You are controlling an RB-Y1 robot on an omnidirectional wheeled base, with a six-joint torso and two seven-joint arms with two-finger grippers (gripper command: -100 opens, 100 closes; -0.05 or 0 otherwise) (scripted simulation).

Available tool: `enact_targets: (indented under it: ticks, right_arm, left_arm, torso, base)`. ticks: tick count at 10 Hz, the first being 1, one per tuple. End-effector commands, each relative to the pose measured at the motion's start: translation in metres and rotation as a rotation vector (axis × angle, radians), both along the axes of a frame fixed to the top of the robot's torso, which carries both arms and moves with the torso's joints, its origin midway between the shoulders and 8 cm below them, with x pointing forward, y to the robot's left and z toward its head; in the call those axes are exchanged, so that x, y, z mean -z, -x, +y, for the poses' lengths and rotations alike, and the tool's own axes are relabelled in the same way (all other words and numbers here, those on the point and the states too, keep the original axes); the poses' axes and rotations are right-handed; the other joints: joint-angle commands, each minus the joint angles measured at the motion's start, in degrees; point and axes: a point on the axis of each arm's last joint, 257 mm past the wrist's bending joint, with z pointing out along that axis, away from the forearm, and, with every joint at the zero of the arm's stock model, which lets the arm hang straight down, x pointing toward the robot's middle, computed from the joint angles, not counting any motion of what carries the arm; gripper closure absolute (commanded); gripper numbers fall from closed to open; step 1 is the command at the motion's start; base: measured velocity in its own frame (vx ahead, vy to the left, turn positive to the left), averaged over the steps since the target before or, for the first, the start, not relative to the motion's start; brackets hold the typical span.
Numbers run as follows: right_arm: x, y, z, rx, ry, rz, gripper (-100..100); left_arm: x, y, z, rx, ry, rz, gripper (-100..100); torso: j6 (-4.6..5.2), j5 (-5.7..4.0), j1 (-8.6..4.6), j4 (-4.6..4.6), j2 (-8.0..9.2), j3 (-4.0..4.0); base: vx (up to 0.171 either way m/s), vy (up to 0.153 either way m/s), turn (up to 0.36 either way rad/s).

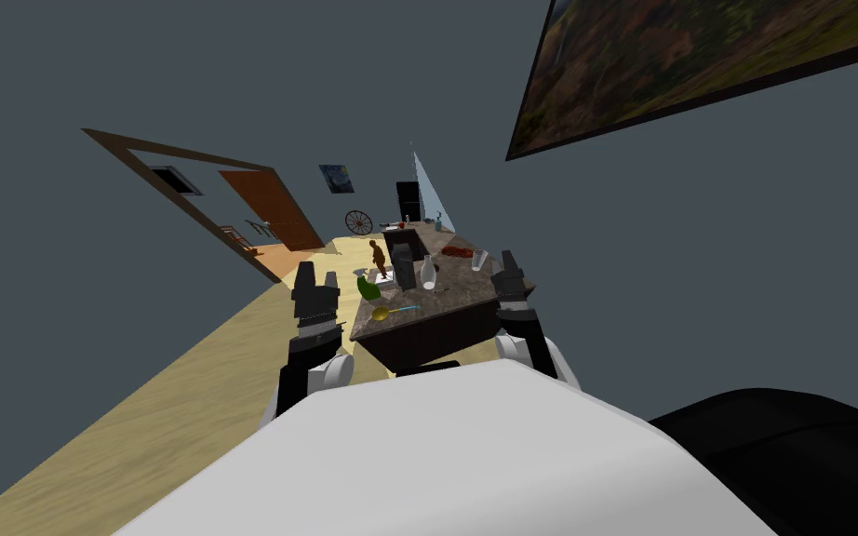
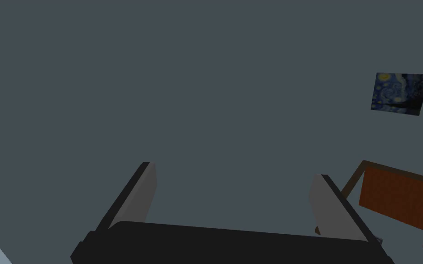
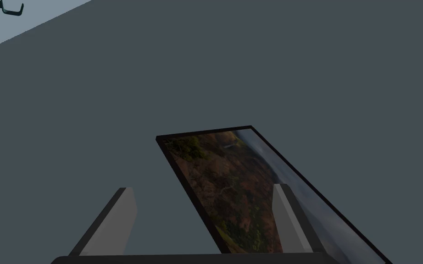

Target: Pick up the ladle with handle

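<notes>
Ladle (image 1: 381, 314), round yellow bowl, thin teal handle, lies centre-frame on the mottled brown worktop (image 1: 464, 284). Left hand (image 1: 317, 272) and right hand (image 1: 511, 265) both released, flanking it.

One ladle (image 1: 390, 312) lies between the left gripper (image 1: 317, 272) and the right gripper (image 1: 512, 263), nearer the left. One table (image 1: 464, 290) holds it, along with one white bottle (image 1: 428, 273), one glass (image 1: 479, 260), one green thing (image 1: 368, 289) and one brown figurine (image 1: 379, 258). Beyond both grippers are one wheel (image 1: 358, 221) and two pictures, a small picture (image 1: 336, 179) and a large picture (image 1: 697, 65)
</notes>
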Motion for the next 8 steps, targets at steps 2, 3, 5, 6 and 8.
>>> enact_targets:
  ticks: [2, 3, 5, 6, 8]
  right_arm:
    - [0.0, 0.0, 0.0, 0.0, 0.0, 0.0, 0]
    - [0.0, 0.0, 0.0, 0.0, 0.0, 0.0, 0]
    - [0.0, 0.0, 0.0, 0.0, 0.0, 0.0, 0]
    - [0.0, 0.0, 0.0, 0.0, 0.0, 0.0, 0]
    - [0.0, 0.0, 0.0, 0.0, 0.0, 0.0, 0]
  left_arm:
    - [0.008, -0.007, -0.001, 0.028, -0.021, 0.042, -100]
    - [0.013, -0.012, 0.001, 0.039, -0.022, 0.067, -100]
    - [0.025, -0.021, 0.006, 0.058, -0.007, 0.123, -100]
    - [0.031, -0.026, 0.01, 0.066, 0.008, 0.154, -100]
    - [0.041, -0.032, 0.016, 0.071, 0.03, 0.199, -100]
  torso:
    - [0.0, -0.01, -0.04, 0.0, 0.01, 0.0]
    - [0.0, -0.03, -0.14, 0.0, 0.02, 0.01]
    - [0.0, -0.05, -0.25, 0.0, 0.02, 0.01]
    - [0.0, -0.07, -0.32, 0.01, 0.07, 0.04]
    - [0.01, -0.07, -0.31, 0.02, 0.09, 0.05]
  base:
    - [-0.005, -0.031, 0.013]
    - [-0.006, -0.055, 0.019]
    - [-0.015, -0.082, 0.025]
    - [-0.034, -0.105, 0.032]
    - [-0.023, -0.072, 0.014]
